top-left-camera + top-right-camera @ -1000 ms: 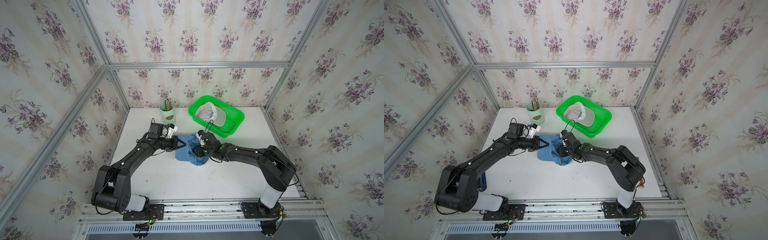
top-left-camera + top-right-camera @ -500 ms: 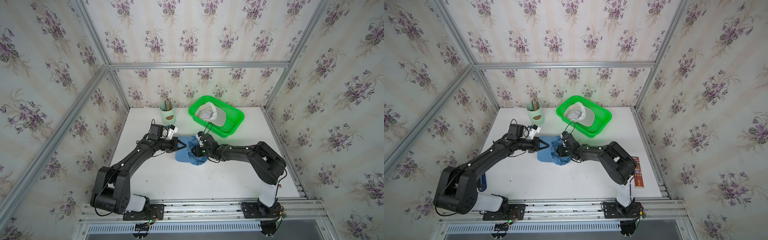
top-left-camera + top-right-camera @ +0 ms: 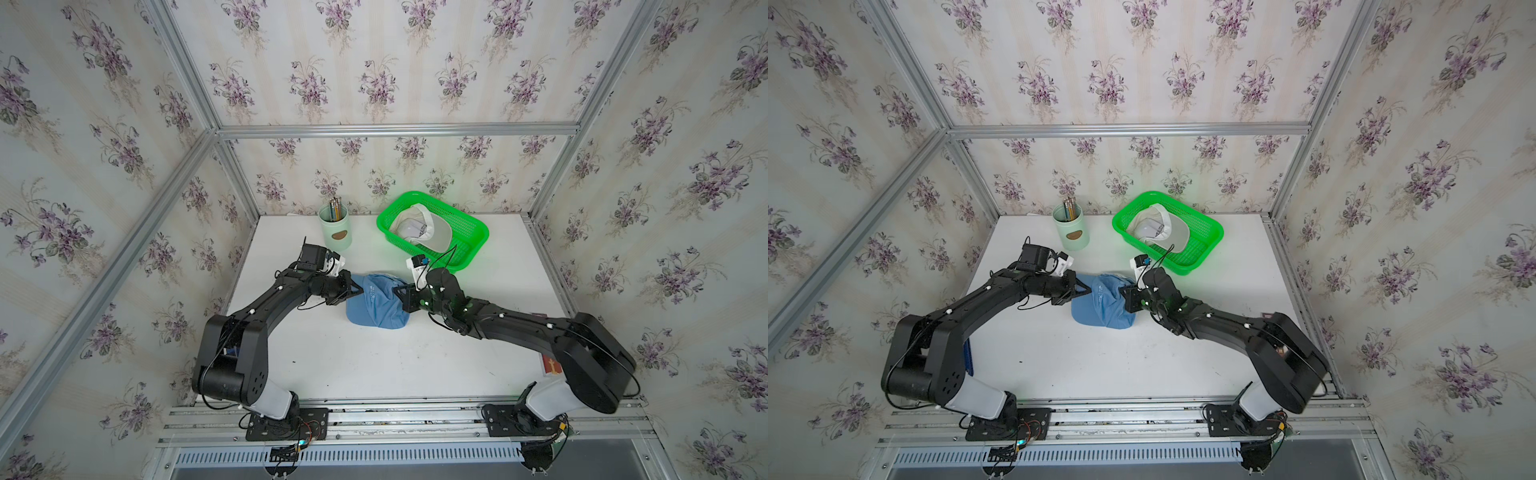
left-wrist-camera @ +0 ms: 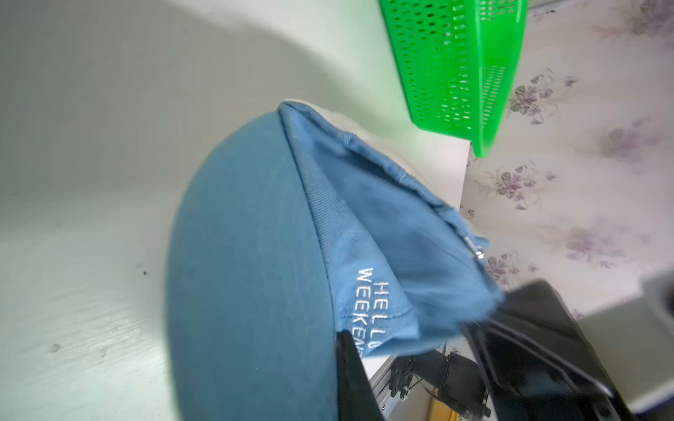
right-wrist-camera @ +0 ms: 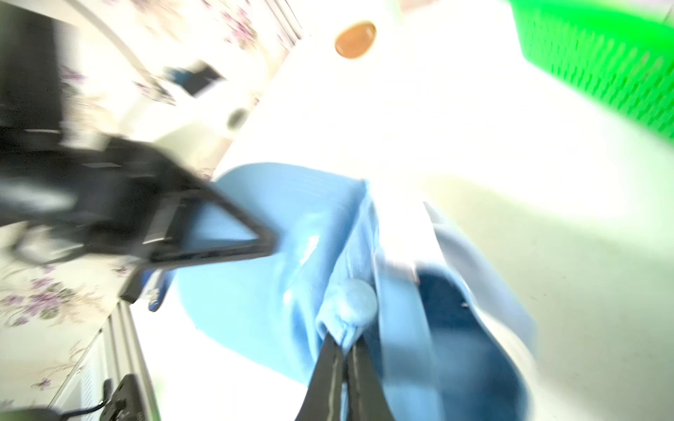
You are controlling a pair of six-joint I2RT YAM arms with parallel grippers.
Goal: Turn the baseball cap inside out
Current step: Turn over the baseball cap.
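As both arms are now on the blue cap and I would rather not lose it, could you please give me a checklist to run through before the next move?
1. Left claw shut on the blue cap where crown meets brim: ok.
2. Right claw shut on a fold of crown fabric beside the top button: ok.
3. Cap turned inside out: not ok; the white lettering faces outward.
4. How many fabric layers the right claw pinches: cannot tell, that wrist view is blurred.
5. Clearance between the right arm and the green basket: cannot tell; they look close in both top views.
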